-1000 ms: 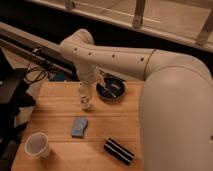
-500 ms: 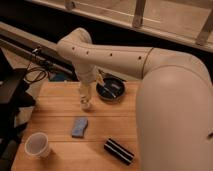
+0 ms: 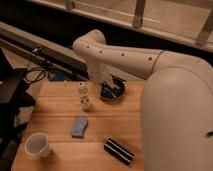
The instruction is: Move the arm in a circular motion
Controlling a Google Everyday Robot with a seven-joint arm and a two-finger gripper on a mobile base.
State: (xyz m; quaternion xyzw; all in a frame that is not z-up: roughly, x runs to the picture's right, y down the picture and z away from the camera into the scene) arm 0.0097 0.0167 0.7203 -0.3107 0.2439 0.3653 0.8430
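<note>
Cream arm looks mid-circle w/ gripper high over wooden table, jaws can't tell; next needs smooth sweep clear of bowl.

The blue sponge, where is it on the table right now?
In the camera view the blue sponge lies left of the table's middle, between the white cup and the black block. The gripper hangs just behind it.

Arm is finished in smooth matt cream plastic, gripper incl. Table is made of pale wood w/ visible grain. Cup looks like paper.
</note>
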